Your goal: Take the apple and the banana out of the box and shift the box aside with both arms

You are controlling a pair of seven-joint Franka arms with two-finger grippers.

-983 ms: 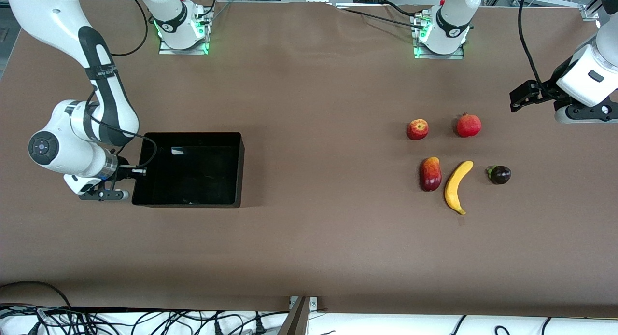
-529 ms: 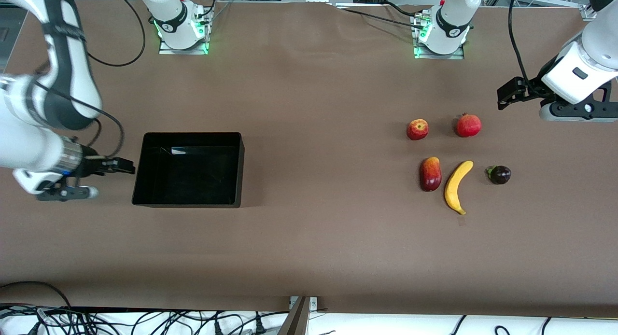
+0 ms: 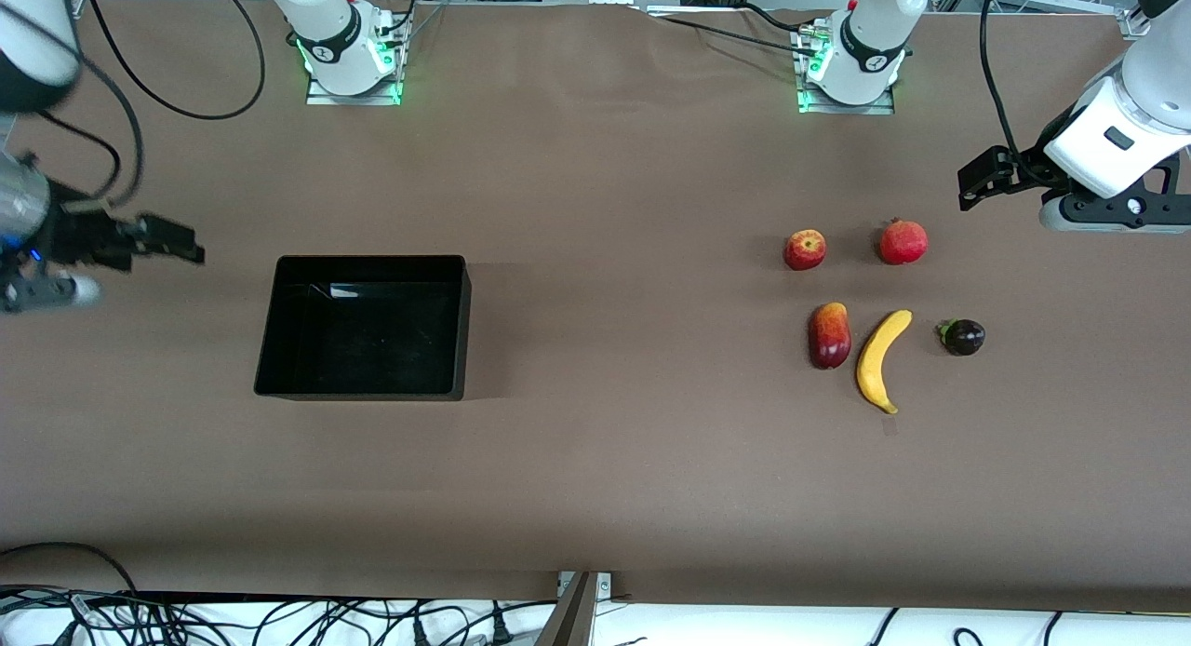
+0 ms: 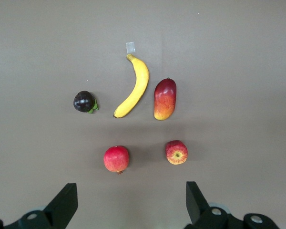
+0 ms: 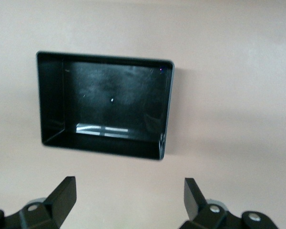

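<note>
Two arms hang at the outer edges of the front view, and the table (image 3: 595, 460) between them carries everything else. The box (image 3: 365, 328), largest thing on it, sits empty at left of centre. A second ago the right gripper (image 3: 163, 241) was down at the box's end wall; it has since let go, spread wide and pulled up and away to the left edge of the frame, holding nothing. Its wrist view looks down on the whole box (image 5: 105, 109) with both fingers splayed apart. That retreat reads as the pushing step being over: the box stands well apart from the fruit, toward the right arm's end of the table.

The left gripper (image 3: 991, 176), at the right edge, waits with its fingers wide and empty, over bare table near the fruit.

The fruit lies in a cluster at centre right. The banana (image 3: 882, 359) is beside the mango (image 3: 830, 334); higher in the frame sit the pomegranate (image 3: 903, 241) and the apple (image 3: 805, 249); the small dark mangosteen (image 3: 963, 336) is nearest the frame's right. Apple and banana both lie out on the table, so the task looks finished.
</note>
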